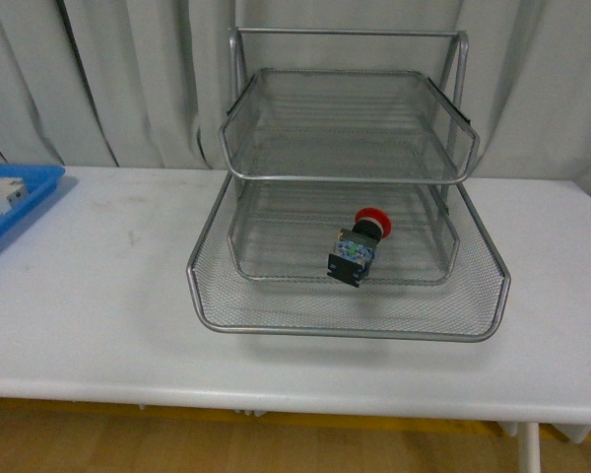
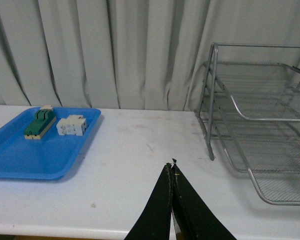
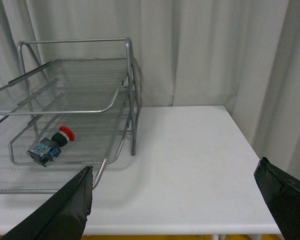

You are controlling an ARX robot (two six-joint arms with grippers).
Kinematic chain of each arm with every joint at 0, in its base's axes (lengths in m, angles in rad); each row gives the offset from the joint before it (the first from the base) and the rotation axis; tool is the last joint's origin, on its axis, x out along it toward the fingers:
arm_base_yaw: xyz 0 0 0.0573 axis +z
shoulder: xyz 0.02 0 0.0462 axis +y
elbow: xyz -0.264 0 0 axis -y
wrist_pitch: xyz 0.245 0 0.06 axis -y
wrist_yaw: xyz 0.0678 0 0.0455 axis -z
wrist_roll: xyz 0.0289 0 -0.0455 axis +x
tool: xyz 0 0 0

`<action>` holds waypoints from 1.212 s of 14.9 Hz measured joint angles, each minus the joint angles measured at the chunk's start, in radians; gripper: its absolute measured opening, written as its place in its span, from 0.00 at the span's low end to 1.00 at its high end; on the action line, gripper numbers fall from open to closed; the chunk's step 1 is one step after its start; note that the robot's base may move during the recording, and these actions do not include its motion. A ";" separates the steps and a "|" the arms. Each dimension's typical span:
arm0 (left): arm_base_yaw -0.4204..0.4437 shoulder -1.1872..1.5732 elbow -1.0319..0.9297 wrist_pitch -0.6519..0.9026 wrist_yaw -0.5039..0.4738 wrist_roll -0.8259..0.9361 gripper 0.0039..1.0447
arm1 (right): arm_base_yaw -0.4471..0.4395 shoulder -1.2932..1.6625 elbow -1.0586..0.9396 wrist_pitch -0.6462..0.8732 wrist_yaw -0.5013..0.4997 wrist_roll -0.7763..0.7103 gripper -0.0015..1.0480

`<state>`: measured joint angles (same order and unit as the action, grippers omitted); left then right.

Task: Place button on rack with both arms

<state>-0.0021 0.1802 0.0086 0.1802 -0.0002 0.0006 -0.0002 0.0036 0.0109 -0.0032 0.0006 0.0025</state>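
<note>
The button (image 1: pixel 357 246), mid-frame in the rack (image 1: pixel 276 307), is likely light and rigid; grip its boxy body, not the cap. Left jaws together, right jaws apart

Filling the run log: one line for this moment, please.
button lying in rack | left tool shut, empty | right tool open, empty

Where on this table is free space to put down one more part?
Bare table lies between the blue tray and the rack, and again right of the rack. The rack's top tier is empty too. Crowded: the tray's far end with two blocks, and the tier holding the button.
</note>
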 joint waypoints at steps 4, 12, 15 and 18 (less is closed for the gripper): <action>0.000 -0.172 0.001 -0.164 0.001 0.000 0.01 | 0.000 0.000 0.000 0.000 0.000 0.000 0.94; 0.000 -0.172 0.000 -0.183 0.000 0.000 0.23 | 0.000 0.000 0.000 0.000 0.000 0.000 0.94; 0.000 -0.172 0.000 -0.183 0.000 0.000 0.64 | 0.000 0.000 0.000 0.000 0.000 0.000 0.94; 0.000 -0.172 0.000 -0.183 0.000 0.000 0.95 | 0.000 0.000 0.000 0.000 0.000 0.000 0.94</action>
<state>-0.0021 0.0086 0.0090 -0.0032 -0.0002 0.0010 -0.0002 0.0036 0.0109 -0.0032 0.0002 0.0025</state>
